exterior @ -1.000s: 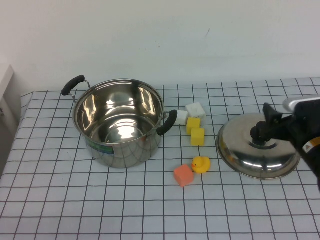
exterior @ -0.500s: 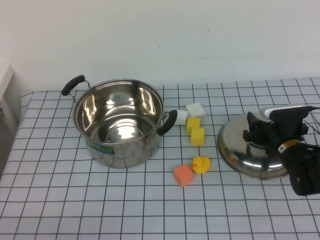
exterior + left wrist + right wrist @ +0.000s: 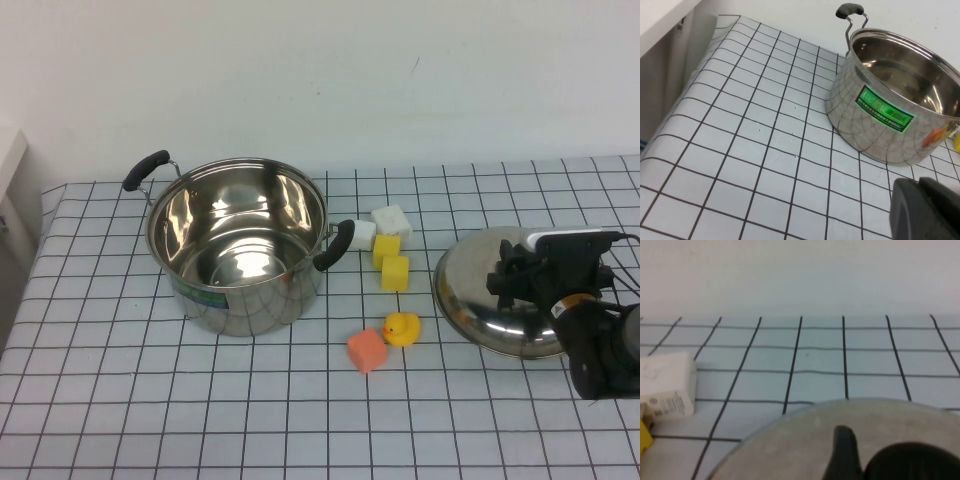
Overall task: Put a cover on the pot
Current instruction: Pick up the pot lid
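Note:
The shiny steel pot (image 3: 237,250) with two black side handles stands open at the left of the checked table; its green-blue label shows in the left wrist view (image 3: 885,115). The domed steel lid (image 3: 480,300) lies on the table at the right and also shows in the right wrist view (image 3: 790,450). My right gripper (image 3: 520,278) is down on the lid's top, open, with one finger (image 3: 842,450) right beside the black knob (image 3: 910,462). My left gripper (image 3: 917,186) is shut and empty, low over the table near the pot, outside the high view.
Between pot and lid lie two white blocks (image 3: 391,219), two yellow blocks (image 3: 395,272), a yellow duck (image 3: 402,328) and an orange block (image 3: 367,350). One white block shows in the right wrist view (image 3: 665,385). The table's left edge drops off beside the pot.
My right gripper has come in from the right and dropped down onto the lid's knob. The pot, lid and small things have not moved.

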You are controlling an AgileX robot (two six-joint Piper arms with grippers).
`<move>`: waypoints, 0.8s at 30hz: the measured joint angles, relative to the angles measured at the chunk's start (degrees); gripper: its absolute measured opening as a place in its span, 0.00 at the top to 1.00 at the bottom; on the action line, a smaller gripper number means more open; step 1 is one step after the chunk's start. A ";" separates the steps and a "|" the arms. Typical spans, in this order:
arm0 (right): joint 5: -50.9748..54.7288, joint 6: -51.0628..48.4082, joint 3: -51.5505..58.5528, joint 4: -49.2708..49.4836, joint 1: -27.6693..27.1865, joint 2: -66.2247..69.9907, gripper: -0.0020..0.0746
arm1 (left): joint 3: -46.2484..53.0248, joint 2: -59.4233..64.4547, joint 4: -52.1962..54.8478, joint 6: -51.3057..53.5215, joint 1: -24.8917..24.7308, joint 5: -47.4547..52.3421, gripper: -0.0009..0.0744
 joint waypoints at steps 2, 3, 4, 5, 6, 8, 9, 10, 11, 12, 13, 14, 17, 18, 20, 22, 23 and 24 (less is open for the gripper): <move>0.00 0.00 0.00 0.13 0.00 0.25 0.34 | 0.00 0.00 0.00 0.00 0.00 0.00 0.99; 0.00 -0.11 0.00 0.13 0.00 0.25 0.35 | 0.00 0.00 0.00 0.00 0.00 0.00 0.99; 0.00 -0.11 0.00 0.13 0.00 0.25 0.37 | 0.00 0.00 0.00 0.00 0.00 0.00 0.99; 0.00 -0.11 0.00 0.13 0.00 0.25 0.41 | 0.00 0.00 0.00 0.00 0.00 0.00 0.99; 0.00 -0.11 0.00 -0.10 0.00 0.25 0.46 | 0.00 0.00 0.00 0.00 0.00 0.00 0.99; 0.00 -0.11 0.00 -0.54 0.00 0.25 0.53 | 0.00 0.00 0.00 0.00 0.00 0.00 0.99; 0.24 -0.11 0.00 -0.68 0.00 0.09 0.53 | 0.00 0.00 0.00 0.00 0.00 0.00 0.99; 0.59 -0.11 0.12 -0.76 0.00 -0.40 0.53 | 0.00 0.00 0.00 0.00 0.00 0.00 0.99; 1.13 -0.11 0.39 -0.76 0.00 -1.18 0.53 | 0.00 0.00 0.00 0.00 0.00 0.00 0.99; 1.53 -0.11 0.98 -0.76 0.00 -2.41 0.53 | 0.00 0.00 0.00 0.00 0.00 0.00 0.99; 1.85 -0.11 1.56 -0.76 0.00 -3.76 0.53 | 0.00 0.00 0.00 0.00 0.00 0.00 0.99; 2.41 -0.11 2.44 -0.76 0.00 -5.89 0.53 | 0.00 0.00 0.00 0.00 0.00 0.00 0.99; 6.03 -0.11 5.58 -2.23 0.00 -14.38 0.53 | 0.00 0.00 0.00 0.00 0.00 0.00 0.99; 8.55 -0.11 6.59 -3.41 0.00 -18.10 0.53 | 0.00 0.00 0.00 0.00 0.00 0.00 0.99; 15.28 -0.11 7.74 -6.44 0.00 -25.86 0.53 | 0.00 0.00 0.00 0.00 0.00 0.00 0.99; 21.19 0.24 8.26 -10.76 0.00 -32.40 0.53 | 0.00 0.00 0.00 0.00 0.00 0.00 0.99; 23.49 1.20 8.26 -13.53 0.00 -35.60 0.53 | 0.00 0.00 0.00 0.00 0.00 0.00 0.99; 24.75 2.90 8.34 -16.30 0.00 -38.43 0.53 | 0.00 0.00 0.00 0.00 0.00 0.00 0.99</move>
